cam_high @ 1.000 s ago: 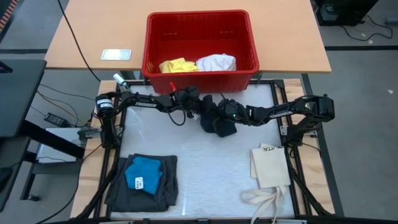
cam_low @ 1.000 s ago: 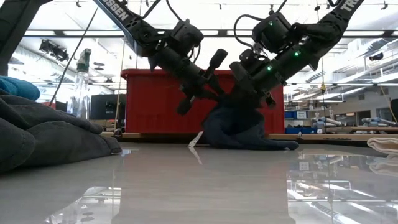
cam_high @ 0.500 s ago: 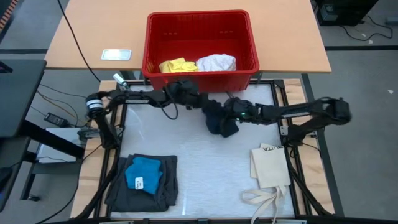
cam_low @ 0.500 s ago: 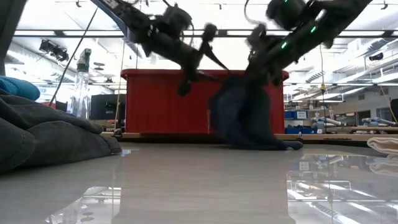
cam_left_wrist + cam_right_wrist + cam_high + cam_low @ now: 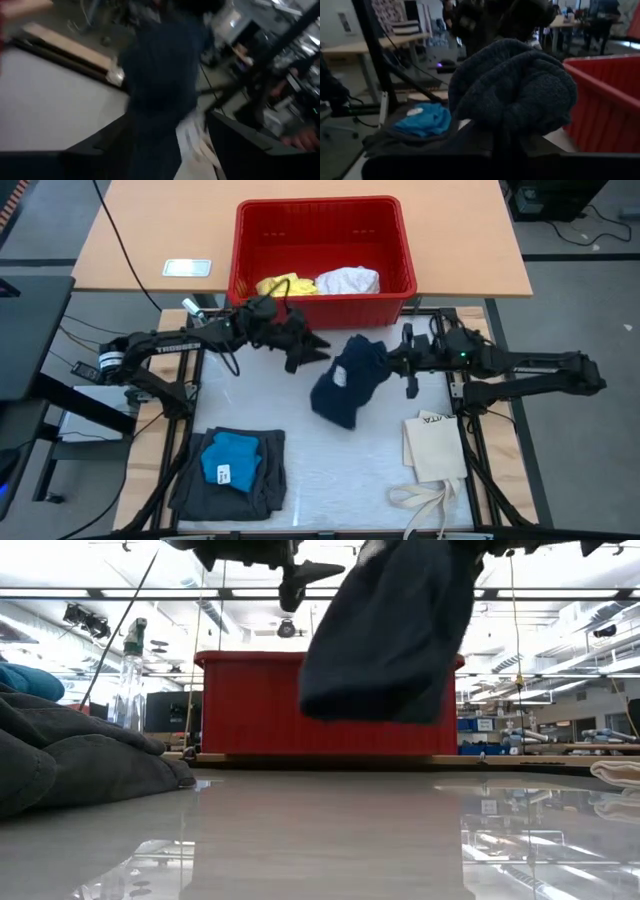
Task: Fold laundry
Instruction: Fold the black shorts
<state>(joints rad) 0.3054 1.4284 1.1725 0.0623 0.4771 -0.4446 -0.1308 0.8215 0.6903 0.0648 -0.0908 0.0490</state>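
Observation:
A navy garment (image 5: 345, 385) hangs bunched over the middle of the table, held up by my right gripper (image 5: 385, 362), which reaches in from the table's right. My left gripper (image 5: 312, 348) stands open just to the garment's left, apart from it; its wrist view shows the navy cloth (image 5: 160, 85) beyond its spread fingers. The red basket (image 5: 320, 308) at the far edge holds a yellow piece (image 5: 280, 283) and a white piece (image 5: 348, 280). Near the front left, a bright blue piece (image 5: 230, 460) lies on folded dark grey shorts (image 5: 272, 472). My right gripper is shut on a bunched upper part of the navy garment (image 5: 515, 85), coming at it level from the table's right. The cloth bulges over the fingers and hides the place of contact. The garment's lower end (image 5: 380, 705) hangs slack below, clear of the table.
A flat cream tote bag (image 5: 435, 445) with long straps lies at the front right. The wooden desk (image 5: 150, 230) lies beyond the basket. The white table top (image 5: 330, 460) between the folded stack and the tote is bare.
My right gripper has risen and drawn back toward the table's right with the navy garment, which was heaped on the table and now hangs lifted clear. My left gripper has left the garment, rising and moving toward the table's left, and has rolled.

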